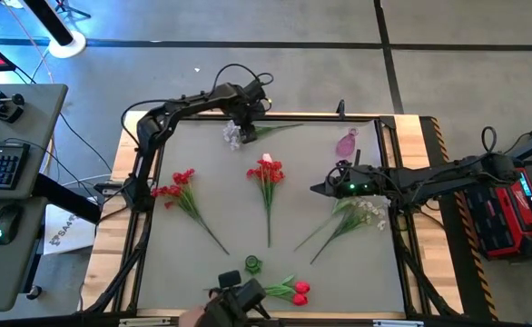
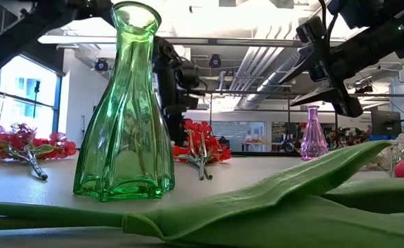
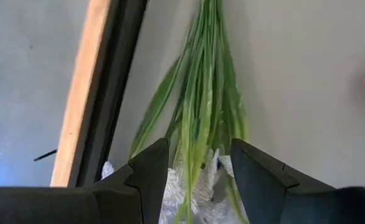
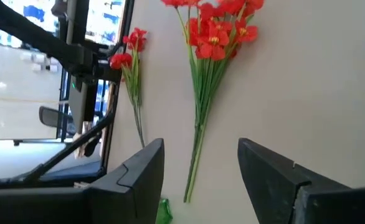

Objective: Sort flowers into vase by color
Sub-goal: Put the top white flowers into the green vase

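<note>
Now the left hand (image 3: 195,177) is open above the white spray (image 3: 202,106) at the bench's (image 1: 211,159) far edge.

Left gripper (image 1: 240,130) sits over a white spray (image 1: 233,136) near the table's (image 1: 221,195) far edge. Right gripper (image 1: 323,189) hangs mid-right beside more white flowers (image 1: 361,213). Red bunches (image 1: 266,172) (image 1: 177,184) lie flat; pink vase (image 1: 347,143) far right, green vase (image 1: 252,264) and tulips (image 1: 299,292) at the near edge.
</note>
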Controlling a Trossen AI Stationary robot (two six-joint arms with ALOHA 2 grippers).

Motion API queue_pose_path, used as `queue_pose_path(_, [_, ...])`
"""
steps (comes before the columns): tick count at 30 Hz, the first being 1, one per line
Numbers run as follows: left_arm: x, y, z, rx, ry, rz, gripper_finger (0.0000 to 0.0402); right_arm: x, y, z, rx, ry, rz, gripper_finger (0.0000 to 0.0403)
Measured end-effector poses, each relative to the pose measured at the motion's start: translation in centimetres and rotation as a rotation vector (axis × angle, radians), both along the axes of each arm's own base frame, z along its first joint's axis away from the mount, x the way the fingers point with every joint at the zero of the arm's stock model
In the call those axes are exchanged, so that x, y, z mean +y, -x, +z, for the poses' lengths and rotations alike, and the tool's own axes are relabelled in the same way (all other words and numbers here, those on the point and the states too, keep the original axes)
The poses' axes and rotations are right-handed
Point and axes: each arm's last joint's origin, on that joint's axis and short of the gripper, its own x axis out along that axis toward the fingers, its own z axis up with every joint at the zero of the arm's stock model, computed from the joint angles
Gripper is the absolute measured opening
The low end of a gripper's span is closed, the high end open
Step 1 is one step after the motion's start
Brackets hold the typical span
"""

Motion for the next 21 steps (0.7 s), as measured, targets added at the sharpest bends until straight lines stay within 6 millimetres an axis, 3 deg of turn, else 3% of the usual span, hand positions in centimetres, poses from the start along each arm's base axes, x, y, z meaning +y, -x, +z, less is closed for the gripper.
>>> queue_pose_path(9, [0.6, 0.1, -2.7, 0.121, -0.015, -0.077, 0.0150, -0.2, 0.0, 0.0, -0.005, 0.000, -0.066, 0.0193])
queue_pose_path(21, [0.7, 0.1, -2.9, 0.258, -0.131, -0.179, 0.0019, -0.2, 0.0, 0.1, -0.023, -0.015, -0.093, 0.0193])
